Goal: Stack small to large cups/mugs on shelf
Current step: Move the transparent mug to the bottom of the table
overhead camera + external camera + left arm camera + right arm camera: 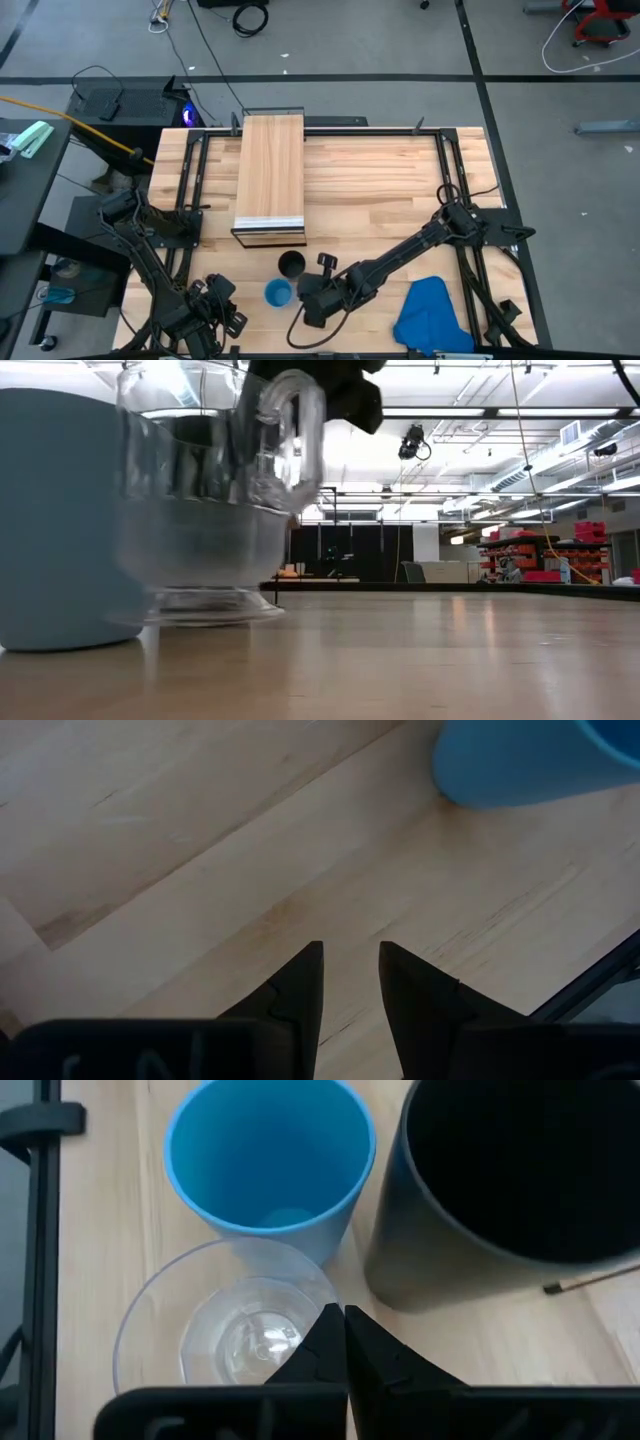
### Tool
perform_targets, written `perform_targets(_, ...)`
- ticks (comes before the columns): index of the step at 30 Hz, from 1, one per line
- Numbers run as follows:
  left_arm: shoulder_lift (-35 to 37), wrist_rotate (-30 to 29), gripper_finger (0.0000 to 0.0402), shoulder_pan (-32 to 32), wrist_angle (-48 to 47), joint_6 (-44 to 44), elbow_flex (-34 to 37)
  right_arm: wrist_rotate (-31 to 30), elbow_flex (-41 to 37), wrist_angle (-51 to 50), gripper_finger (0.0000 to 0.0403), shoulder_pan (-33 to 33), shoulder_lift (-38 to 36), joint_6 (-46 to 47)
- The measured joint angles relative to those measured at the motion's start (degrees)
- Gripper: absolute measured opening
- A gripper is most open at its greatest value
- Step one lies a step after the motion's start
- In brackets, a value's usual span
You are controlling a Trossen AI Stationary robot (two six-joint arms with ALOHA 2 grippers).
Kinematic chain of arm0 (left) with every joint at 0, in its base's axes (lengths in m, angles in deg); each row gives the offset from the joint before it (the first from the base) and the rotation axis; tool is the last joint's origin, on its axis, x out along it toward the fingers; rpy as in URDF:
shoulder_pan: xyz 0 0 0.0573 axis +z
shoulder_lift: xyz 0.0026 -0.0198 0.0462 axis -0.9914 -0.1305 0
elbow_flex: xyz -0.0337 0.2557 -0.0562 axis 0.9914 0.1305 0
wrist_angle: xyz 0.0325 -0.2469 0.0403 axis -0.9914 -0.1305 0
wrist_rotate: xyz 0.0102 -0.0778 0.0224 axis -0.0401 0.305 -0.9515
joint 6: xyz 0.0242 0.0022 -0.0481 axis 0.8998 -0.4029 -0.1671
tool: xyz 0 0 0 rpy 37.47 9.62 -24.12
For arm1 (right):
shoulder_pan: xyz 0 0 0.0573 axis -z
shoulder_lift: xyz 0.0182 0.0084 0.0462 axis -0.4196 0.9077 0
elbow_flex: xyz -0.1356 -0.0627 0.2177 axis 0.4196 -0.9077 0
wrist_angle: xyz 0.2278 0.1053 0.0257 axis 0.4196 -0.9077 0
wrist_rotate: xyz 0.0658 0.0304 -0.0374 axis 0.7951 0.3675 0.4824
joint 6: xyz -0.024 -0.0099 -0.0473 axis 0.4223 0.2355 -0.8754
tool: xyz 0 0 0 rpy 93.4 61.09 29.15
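The small clear cup [225, 1325] is held just above the table near its near edge, with the bright blue cup [268, 1160] just beside it and the tall black cup [510, 1180] next to both. The blue and black cups stand upright on their bases. My right gripper [342, 1325] is shut at the clear cup's rim. In the low view the clear cup [200, 510] is in front of the blue cup [60, 520]. My left gripper [350, 955] is open and hovers over bare table left of the blue cup [530, 760]. The light-wood shelf [270, 170] lies farther back. My right gripper pinches the clear cup's rim [318, 1295] on the side nearest the arm, one finger [320, 1342] inside the cup and the other outside. The fingers slant down from above and from the table's right. The cup's base [200, 605] is just above the table.
A blue cloth [430, 315] lies at the table's near right corner. The shelf's pale front edge [268, 222] faces the cups, with bare wood between them. Black frame rails [190, 190] run along the table's sides.
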Motion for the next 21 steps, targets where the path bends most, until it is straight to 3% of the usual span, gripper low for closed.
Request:
perform_targets(12,0.0,0.0,0.0107,0.0,0.0,-0.1,0.0,1.8,0.0,3.1,0.0000,2.1,0.0,-4.0)
perform_targets(21,0.0,0.0,0.0107,0.0,0.0,-0.1,0.0,2.8,0.0,0.4,0.0000,-0.1,0.0,-4.1)
